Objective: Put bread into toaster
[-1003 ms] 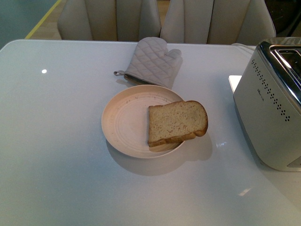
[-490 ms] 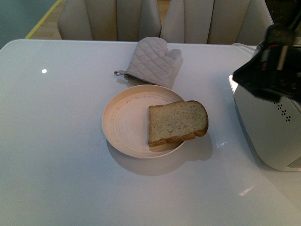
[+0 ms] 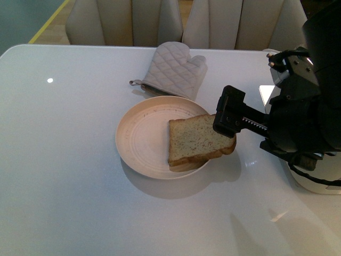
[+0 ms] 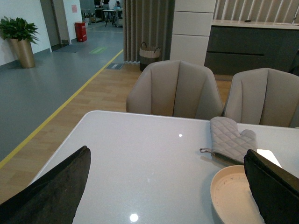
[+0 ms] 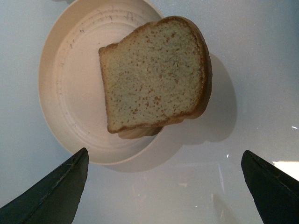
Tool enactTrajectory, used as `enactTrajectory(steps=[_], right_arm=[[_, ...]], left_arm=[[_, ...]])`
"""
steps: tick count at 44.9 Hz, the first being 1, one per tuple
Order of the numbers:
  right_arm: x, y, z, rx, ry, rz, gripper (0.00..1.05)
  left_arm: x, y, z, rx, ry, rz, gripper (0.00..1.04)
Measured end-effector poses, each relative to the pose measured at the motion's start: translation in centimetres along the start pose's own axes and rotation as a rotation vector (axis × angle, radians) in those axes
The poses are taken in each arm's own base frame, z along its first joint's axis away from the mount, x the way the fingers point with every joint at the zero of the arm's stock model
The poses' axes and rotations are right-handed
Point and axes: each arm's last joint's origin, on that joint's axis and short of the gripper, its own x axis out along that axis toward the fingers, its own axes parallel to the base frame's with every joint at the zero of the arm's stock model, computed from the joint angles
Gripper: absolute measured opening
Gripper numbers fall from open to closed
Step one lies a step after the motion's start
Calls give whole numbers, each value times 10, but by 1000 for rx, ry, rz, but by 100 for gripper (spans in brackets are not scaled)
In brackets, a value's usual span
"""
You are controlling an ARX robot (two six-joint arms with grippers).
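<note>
The white table (image 3: 64, 160) takes up nearly the whole scene. The toaster (image 3: 311, 185) stands at its right edge, almost wholly hidden behind the right arm (image 3: 298, 122), so only a strip of its pale base shows. Near the middle sits the round cream plate (image 3: 136, 136), with a quilted oven mitt (image 3: 173, 72) lying just beyond it on the far side. The bread (image 3: 194, 141) lies flat on the right half of the plate, its rounded top hanging out over the right rim.

By my reckoning the job has barely begun. Nothing has been picked up, so the grasp, the lift, the carry to the right and the drop into a slot are all left to do.

The right gripper (image 5: 163, 189) hangs over the slice with its 2 jaws spread wide, wider than the bread itself, and it holds nothing. From the front, 1 dark finger (image 3: 229, 112) overlaps the slice's far right corner, though I can't tell whether it touches. The left gripper (image 4: 166, 186) is just as wide open and empty, hovering above the table's left part, well away from the bread.
</note>
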Motion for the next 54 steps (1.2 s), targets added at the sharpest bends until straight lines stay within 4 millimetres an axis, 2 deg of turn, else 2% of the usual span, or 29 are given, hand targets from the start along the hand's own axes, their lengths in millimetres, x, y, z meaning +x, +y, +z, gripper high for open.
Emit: enactTrajectory(steps=[8,17,24,32,43,47,54], right_arm=[[33,-7,0,39,32,-27,96],[56,-13,2,85,59,-21,96],[76,-11,13,108,54,-2,96],[94,-8,26,122,41,11,96],[107,-10,29,143,52,6,95],[111,-12,26,153,61,1,82],[111,-13,26,194,68,24,50]], left_arm=[[0,0,0,0,0,0,98],[0,0,0,0,0,0,98],[0,0,0,0,0,0,98],[0,0,0,0,0,0,98],[0,0,0,0,0,0,98],[0,0,0,0,0,0,98],[0,0,0,0,0,0,98]])
